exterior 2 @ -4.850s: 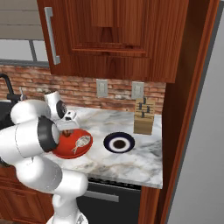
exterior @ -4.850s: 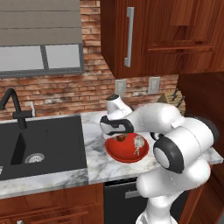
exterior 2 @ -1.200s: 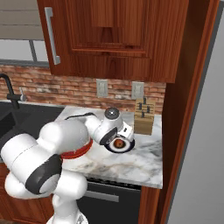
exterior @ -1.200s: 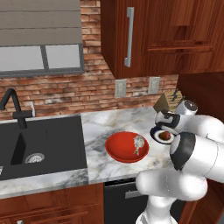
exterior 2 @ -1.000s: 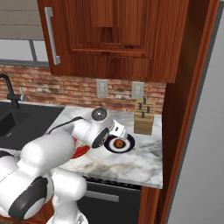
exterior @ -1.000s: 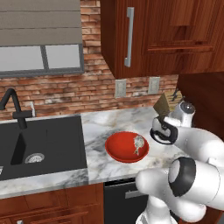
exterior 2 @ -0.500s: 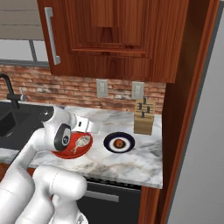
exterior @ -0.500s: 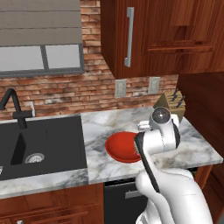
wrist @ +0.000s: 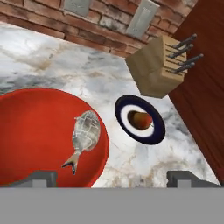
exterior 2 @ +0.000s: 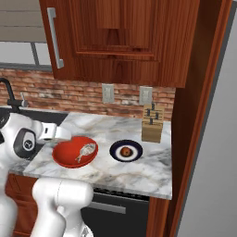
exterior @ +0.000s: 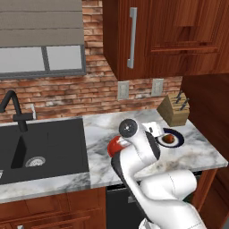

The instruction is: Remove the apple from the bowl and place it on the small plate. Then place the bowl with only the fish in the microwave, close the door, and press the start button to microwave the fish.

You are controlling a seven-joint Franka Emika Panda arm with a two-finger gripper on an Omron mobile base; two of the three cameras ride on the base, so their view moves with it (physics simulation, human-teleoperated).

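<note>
No legible text, labels or numbers anywhere.

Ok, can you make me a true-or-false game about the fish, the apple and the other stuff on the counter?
1. The apple sits on the small plate. True.
2. The fish is on the small plate too. False: it lies alone in the red bowl.
3. The knife block stands behind the small plate, near the brick wall. True.
4. The bowl is touching the small plate. False: a strip of bare marble counter shows between them.
5. The gripper is holding the apple. False: its fingertips are spread wide with nothing between them.
6. The sink is full of dishes. False: the sink basin holds no dishes.
</note>
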